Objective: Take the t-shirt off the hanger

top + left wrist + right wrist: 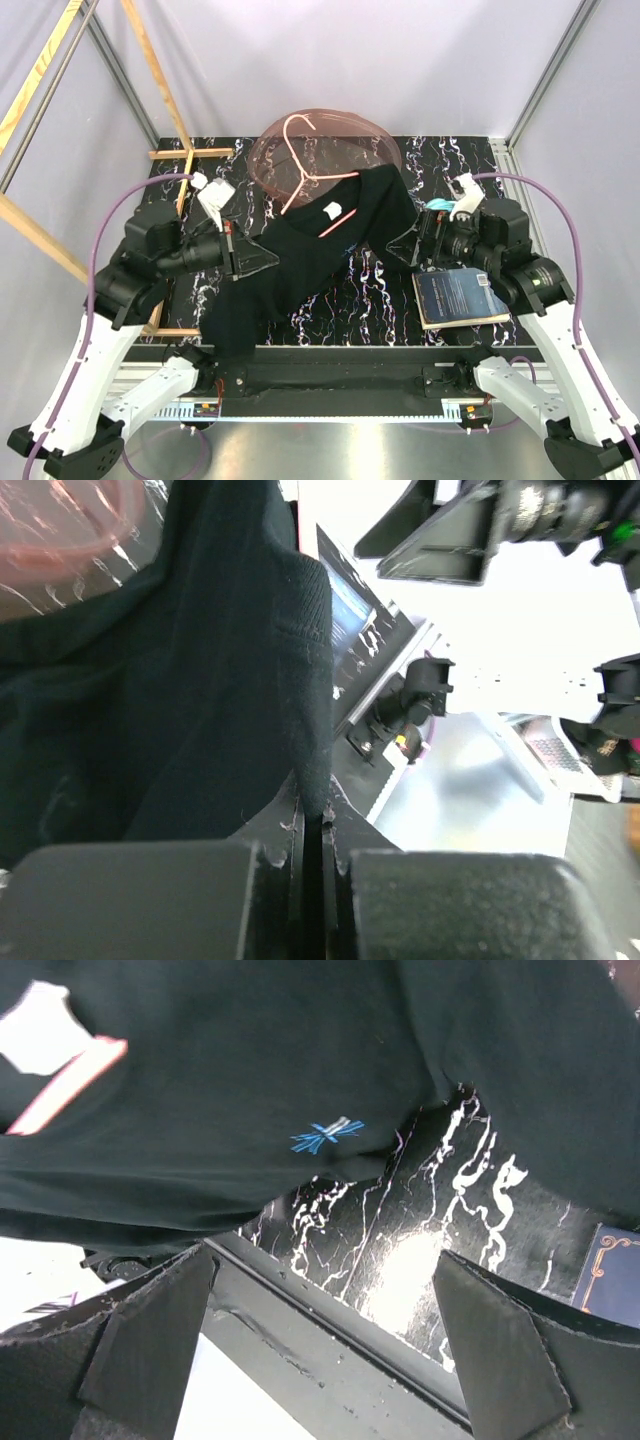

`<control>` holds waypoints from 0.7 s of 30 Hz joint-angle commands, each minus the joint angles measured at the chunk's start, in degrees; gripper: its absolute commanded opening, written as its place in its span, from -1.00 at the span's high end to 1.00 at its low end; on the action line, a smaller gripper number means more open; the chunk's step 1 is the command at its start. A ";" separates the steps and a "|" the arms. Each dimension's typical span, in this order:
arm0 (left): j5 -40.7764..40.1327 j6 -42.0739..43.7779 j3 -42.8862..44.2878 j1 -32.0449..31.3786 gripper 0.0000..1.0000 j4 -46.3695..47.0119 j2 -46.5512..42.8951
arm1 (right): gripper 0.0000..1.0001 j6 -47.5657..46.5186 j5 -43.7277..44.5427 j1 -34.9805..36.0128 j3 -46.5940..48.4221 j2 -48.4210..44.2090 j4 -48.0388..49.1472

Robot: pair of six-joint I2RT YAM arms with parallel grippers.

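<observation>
A black t-shirt (300,255) is held up stretched above the table from back right to front left, its lower end hanging over the front edge. The pink wire hanger (300,160) is still in its neck: the hook and parts of both arms stick out at the back, and a short pink piece shows in the collar beside a white label. My left gripper (270,262) is shut on a fold of the t-shirt (200,680) at its left side. My right gripper (402,246) is open and empty just off the shirt's right sleeve. In the right wrist view the shirt (250,1070) and a pink hanger piece (65,1090) lie ahead of the open fingers (150,1350).
A pink see-through bowl (345,135) lies at the back under the hanger's hook. A dark blue book (460,297) lies at the front right by the right arm. Wooden frame bars (190,153) stand along the left side. The table top (380,290) is black marble-patterned.
</observation>
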 commanded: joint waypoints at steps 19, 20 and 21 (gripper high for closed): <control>-1.20 -8.37 -9.54 -11.97 1.00 19.64 2.76 | -0.99 -8.32 8.55 16.58 29.69 19.42 -0.89; -1.29 -8.38 -9.80 -12.06 1.00 19.64 2.50 | -0.99 -8.32 8.64 16.93 30.92 20.64 -0.89; -1.29 -8.47 -10.33 -12.14 1.00 19.55 2.32 | -0.99 -8.23 8.64 17.72 31.54 21.26 -0.89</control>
